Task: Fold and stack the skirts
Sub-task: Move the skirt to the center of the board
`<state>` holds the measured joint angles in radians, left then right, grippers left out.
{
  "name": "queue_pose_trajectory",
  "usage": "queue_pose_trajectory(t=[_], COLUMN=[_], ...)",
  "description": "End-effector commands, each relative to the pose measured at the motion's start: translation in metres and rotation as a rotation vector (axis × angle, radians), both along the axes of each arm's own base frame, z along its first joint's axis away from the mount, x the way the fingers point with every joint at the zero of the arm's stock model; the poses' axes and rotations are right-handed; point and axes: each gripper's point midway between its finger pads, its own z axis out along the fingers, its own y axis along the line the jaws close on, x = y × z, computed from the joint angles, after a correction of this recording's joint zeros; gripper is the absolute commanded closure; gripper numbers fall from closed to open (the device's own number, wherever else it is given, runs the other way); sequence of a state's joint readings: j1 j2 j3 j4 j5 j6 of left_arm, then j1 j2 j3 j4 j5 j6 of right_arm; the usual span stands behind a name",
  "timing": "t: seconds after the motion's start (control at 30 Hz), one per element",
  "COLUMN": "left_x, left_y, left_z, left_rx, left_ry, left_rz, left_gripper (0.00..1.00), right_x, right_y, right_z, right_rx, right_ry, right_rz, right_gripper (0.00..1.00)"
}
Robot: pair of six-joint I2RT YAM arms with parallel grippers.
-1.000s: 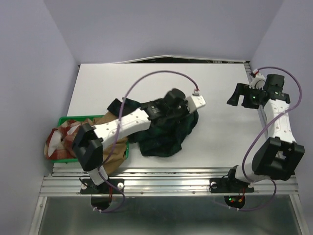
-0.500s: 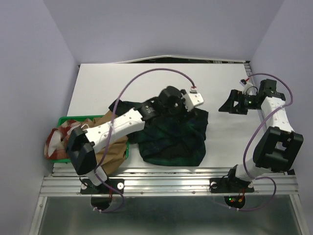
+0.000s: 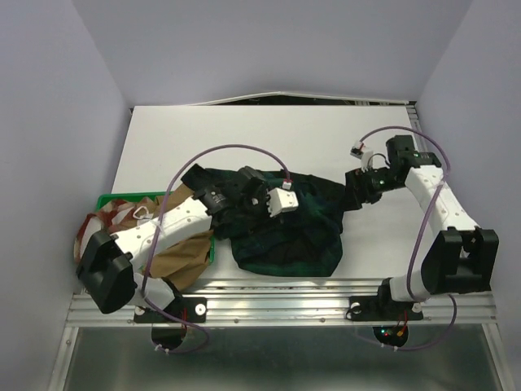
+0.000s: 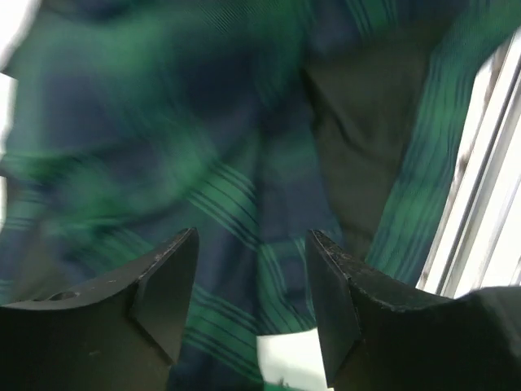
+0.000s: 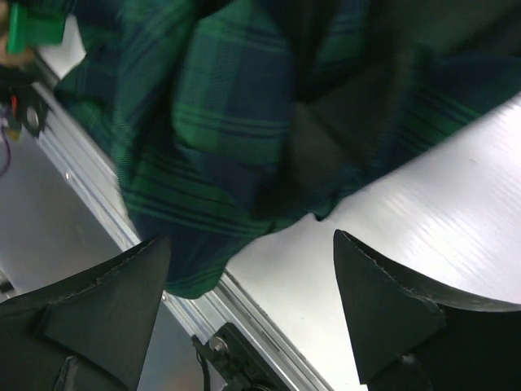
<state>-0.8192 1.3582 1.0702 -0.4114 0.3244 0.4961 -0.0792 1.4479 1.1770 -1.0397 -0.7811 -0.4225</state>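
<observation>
The dark green-and-navy tartan skirt lies loosely spread on the white table, near the front edge. My left gripper hangs over its upper left part. In the left wrist view the left gripper is open, with the tartan cloth below and nothing between the fingers. My right gripper is at the skirt's right edge. It is open too, above the cloth's hem and bare table. The tan-brown skirt and the red-and-cream checked skirt lie bunched at the left.
A green tray sits at the left front under the bunched skirts. The metal rail runs along the table's near edge, close to the tartan hem. Purple walls close in both sides.
My left gripper opened, let go of the tartan skirt and drew back to the left. The skirt spread wider to the right. My right arm swung in from the far right to the skirt's edge.
</observation>
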Motion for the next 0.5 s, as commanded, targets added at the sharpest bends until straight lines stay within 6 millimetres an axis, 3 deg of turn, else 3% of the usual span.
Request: queue_pose_trajectory(t=[0.0, 0.1, 0.13, 0.23, 0.27, 0.33, 0.37, 0.4, 0.43, 0.47], left_x=[-0.003, 0.018, 0.022, 0.041, 0.050, 0.067, 0.080, 0.089, 0.101, 0.120], left_y=[0.023, 0.035, 0.039, 0.036, 0.038, 0.036, 0.030, 0.026, 0.028, 0.021], left_z=[-0.037, -0.070, -0.091, -0.112, -0.114, -0.116, -0.115, -0.113, -0.114, -0.100], left_rx=[0.131, 0.252, 0.317, 0.386, 0.406, 0.393, 0.385, 0.370, 0.366, 0.330], left_ry=[-0.024, -0.047, -0.018, -0.007, -0.024, -0.029, -0.037, -0.047, -0.045, -0.083], left_rz=[0.006, 0.094, 0.121, 0.163, 0.191, 0.224, 0.241, 0.253, 0.279, 0.310], left_gripper=[0.31, 0.28, 0.28, 0.36, 0.40, 0.51, 0.64, 0.72, 0.79, 0.93], right_x=[-0.016, -0.013, -0.011, -0.004, 0.003, 0.010, 0.019, 0.025, 0.030, 0.038], right_y=[0.016, 0.022, 0.022, 0.026, 0.025, 0.019, 0.014, 0.011, 0.007, 0.004], right_z=[-0.009, -0.030, -0.034, -0.049, -0.053, -0.067, -0.073, -0.077, -0.083, -0.086], right_rx=[-0.084, -0.108, -0.106, -0.105, -0.112, -0.152, -0.188, -0.210, -0.236, -0.252], right_ry=[0.031, 0.076, 0.085, 0.124, 0.115, 0.134, 0.124, 0.120, 0.126, 0.105], right_rz=[0.070, 0.076, 0.070, 0.053, 0.039, 0.008, -0.031, -0.056, -0.083, -0.100], right_gripper=[0.14, 0.13, 0.14, 0.25, 0.40, 0.59, 0.80, 0.93, 0.99, 0.99])
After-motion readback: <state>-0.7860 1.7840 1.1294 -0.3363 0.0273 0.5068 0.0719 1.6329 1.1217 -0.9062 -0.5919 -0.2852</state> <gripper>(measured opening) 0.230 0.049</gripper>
